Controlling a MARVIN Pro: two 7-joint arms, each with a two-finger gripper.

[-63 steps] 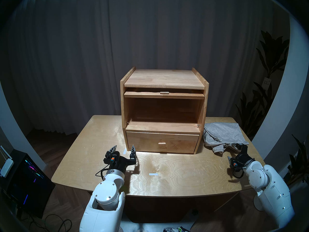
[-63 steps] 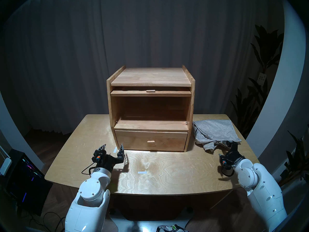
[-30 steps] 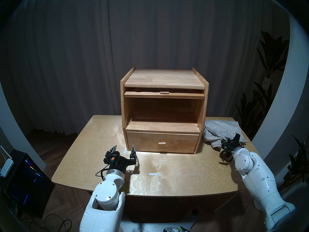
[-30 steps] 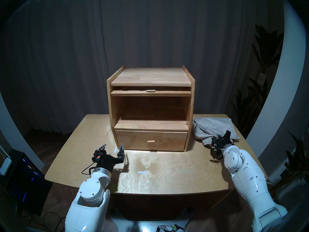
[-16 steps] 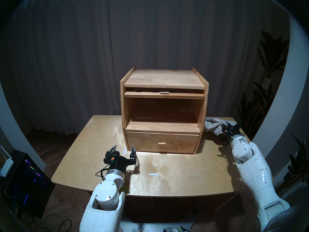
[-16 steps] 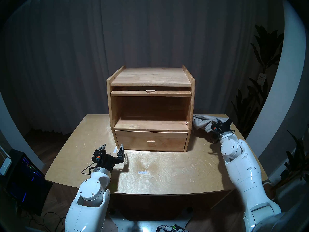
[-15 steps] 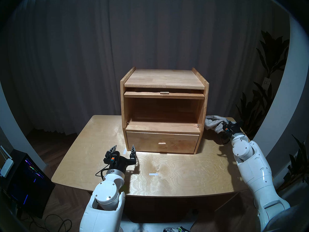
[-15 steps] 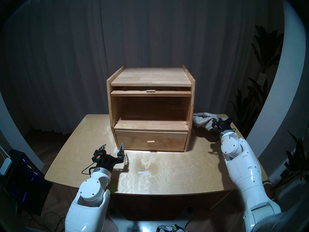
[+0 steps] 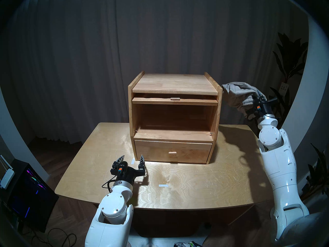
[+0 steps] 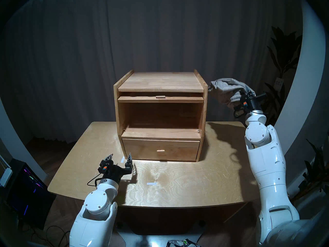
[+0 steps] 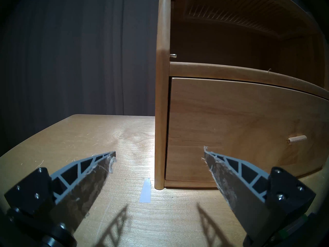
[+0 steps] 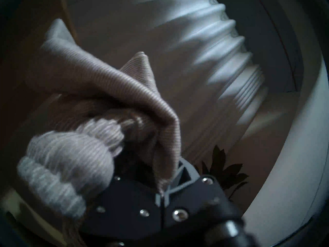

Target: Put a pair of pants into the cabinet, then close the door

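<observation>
In the middle of the head view we see the small light-wood box cabinet [image 9: 175, 116] with raised rails on its top; it stands on the pale plywood table [image 9: 195, 184]. Its large upper compartment is open and we see nothing inside it. The light-wood door panel [image 9: 175, 100] with a small wooden tab handle lies flat and is pushed in under the top board, so only its front edge shows; in the left wrist view we see its ribbed glass from below, at the upper right of the frame. The plain wooden drawer front [image 9: 173, 152] below is shut. At the right of the frame our right gripper [image 9: 256, 100] is raised beside the cabinet's upper right corner, and it is closed on the bundle of soft light-grey sweatpants [image 9: 238, 93]. The bundle hangs in the air, clear of the table and near the cabinet's right side wall; we cannot tell if it touches the wall. In the right wrist view a ribbed knit cuff [image 12: 65, 171] bulges at the lower left, and the cloth is pinched between the fingers. At the lower centre our left gripper [image 9: 131, 158] is just above the table before the cabinet's lower left corner, with its fingers spread wide and holding nothing. A small strip of white tape [image 11: 146, 190] lies on the table between them.
</observation>
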